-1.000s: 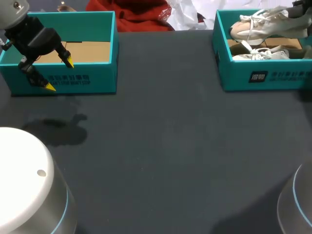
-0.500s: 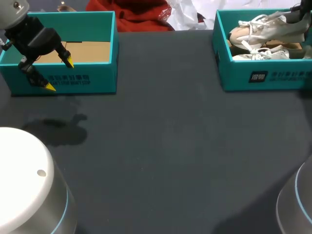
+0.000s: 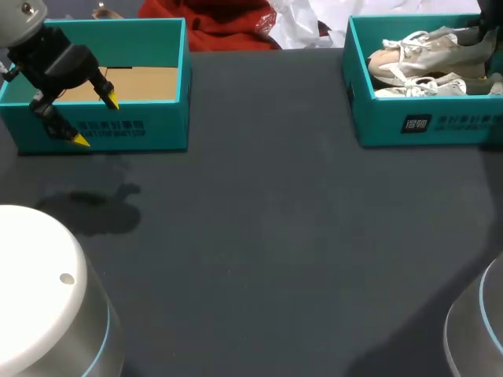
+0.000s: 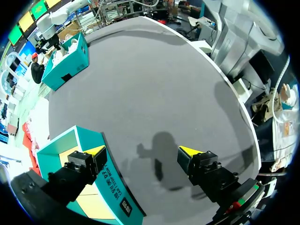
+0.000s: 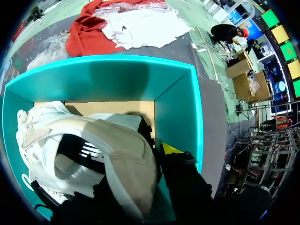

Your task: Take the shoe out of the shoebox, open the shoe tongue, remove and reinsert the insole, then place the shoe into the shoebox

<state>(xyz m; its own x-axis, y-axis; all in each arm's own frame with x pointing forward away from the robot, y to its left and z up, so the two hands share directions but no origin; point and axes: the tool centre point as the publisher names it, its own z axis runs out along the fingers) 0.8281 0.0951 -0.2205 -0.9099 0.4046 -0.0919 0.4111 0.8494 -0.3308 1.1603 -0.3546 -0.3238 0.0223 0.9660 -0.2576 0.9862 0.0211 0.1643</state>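
Left fingers (image 3: 81, 140): released, spread wide, nothing between them; they hang at the front wall of the empty box (image 3: 141, 129)
Left fingers, wrist view (image 4: 96, 151): one yellow tip over the box's front wall, the other out over the bare surface (image 3: 259, 236); my shadow lies on the surface between them
Empty box: teal, open at the top, brown cardboard floor showing; stands at the far left corner of the surface
Right fingers (image 5: 171, 149): grasping the shoe (image 5: 126, 145) at its heel; one yellow tip shows just outside the heel wall, the other finger goes down into the shoe's opening with its tip hidden
Shoe (image 3: 424, 49): inside the shoebox (image 3: 424, 126), along the far wall; cream and beige, white laces loose; toe towards the middle of the surface, heel towards my right arm's side; whether the sole rests on the box floor I cannot tell
Second shoe (image 3: 428, 85): same colours; lies in the same shoebox along the near wall, just beside the first
Shoebox, wrist view (image 5: 178, 108): teal walls around the held shoe; brown cardboard floor shows ahead of the shoe
Shoebox, place: far right corner of the surface, well apart from the empty box
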